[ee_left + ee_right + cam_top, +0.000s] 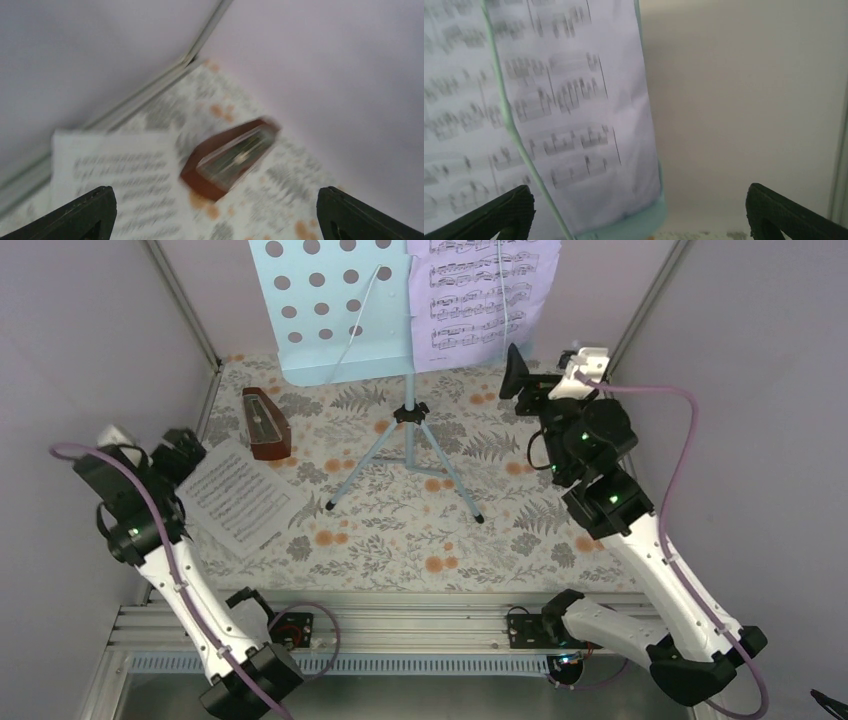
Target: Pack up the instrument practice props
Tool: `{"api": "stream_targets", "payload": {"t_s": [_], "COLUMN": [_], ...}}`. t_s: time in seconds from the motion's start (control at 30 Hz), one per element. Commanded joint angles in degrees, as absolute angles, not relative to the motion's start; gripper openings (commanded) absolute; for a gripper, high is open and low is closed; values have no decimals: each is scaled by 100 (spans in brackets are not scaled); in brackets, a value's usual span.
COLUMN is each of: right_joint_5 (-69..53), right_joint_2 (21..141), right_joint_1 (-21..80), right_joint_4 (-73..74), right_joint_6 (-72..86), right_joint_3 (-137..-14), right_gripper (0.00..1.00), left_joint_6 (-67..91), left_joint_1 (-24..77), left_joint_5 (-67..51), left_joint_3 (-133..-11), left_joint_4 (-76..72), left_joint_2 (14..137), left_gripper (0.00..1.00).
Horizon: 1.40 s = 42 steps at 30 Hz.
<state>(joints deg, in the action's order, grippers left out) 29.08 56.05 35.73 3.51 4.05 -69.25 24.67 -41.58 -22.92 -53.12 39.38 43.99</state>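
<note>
Pale walls close in three sides, with metal posts in the back corners. Worktop (pixel 400 540) is covered by a cloth printed with grey ferns and orange flowers.

Pale-blue perforated music stand (pixel 320 330) on tripod legs stands at back centre, feet on the cloth. Lilac printed sheet-music page (pixel 480 300) sits on the right half of the stand's desk, with a thin wire arm crossing it.

White printed sheet-music page (pixel 240 498) lies flat on the cloth at left, set at an angle. Small reddish-brown wooden pyramid metronome (pixel 267 425) stands just behind that page, left of the tripod legs and apart from them.

Left fingers (pixel 85 215) are spread wide with nothing between them, at the white page's left edge. The left wrist view is blurred and shows the page and metronome ahead.

Right fingers (pixel 499 212) are likewise spread wide and empty. They are raised near the lower right corner of the stand's desk, facing the lilac page. Contact with it cannot be told.
</note>
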Motion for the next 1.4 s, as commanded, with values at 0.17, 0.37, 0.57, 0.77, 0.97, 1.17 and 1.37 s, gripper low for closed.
{"api": "stream_targets", "payload": {"t_s": [0.17, 0.37, 0.57, 0.77, 0.97, 1.17, 1.37], "right_joint_5": [866, -635, -1661, -1599, -1245, -1156, -1116], "right_joint_2": [6055, 6554, 6840, 6823, 6934, 7075, 7191], "right_joint_1": [2977, 2678, 2444, 2360, 2321, 2303, 2294], "right_joint_4": [1444, 2159, 2111, 1816, 1909, 1915, 1888], "right_joint_6": [735, 1008, 1372, 1585, 1509, 1392, 1331], "right_joint_3": [-8700, -9832, -10153, -9923, -9918, -9982, -9994], "right_gripper": [95, 90, 83, 77, 72, 69, 63], "left_joint_6": [2003, 1975, 1973, 1887, 1745, 1692, 1495], "left_joint_1": [-3513, -2518, -1513, -430, 480, 1449, 3006], "left_joint_5": [-3563, -4460, -4788, -4788, -4572, -4094, -2961], "left_joint_3": [-9054, -9797, -10137, -10457, -11023, -11284, -11803], "left_joint_4": [3898, 3801, 3817, 3985, 4350, 4395, 4570], "left_joint_2": [5345, 5774, 5972, 6204, 6509, 6831, 7371], "left_gripper": [93, 86, 80, 75, 72, 68, 68]}}
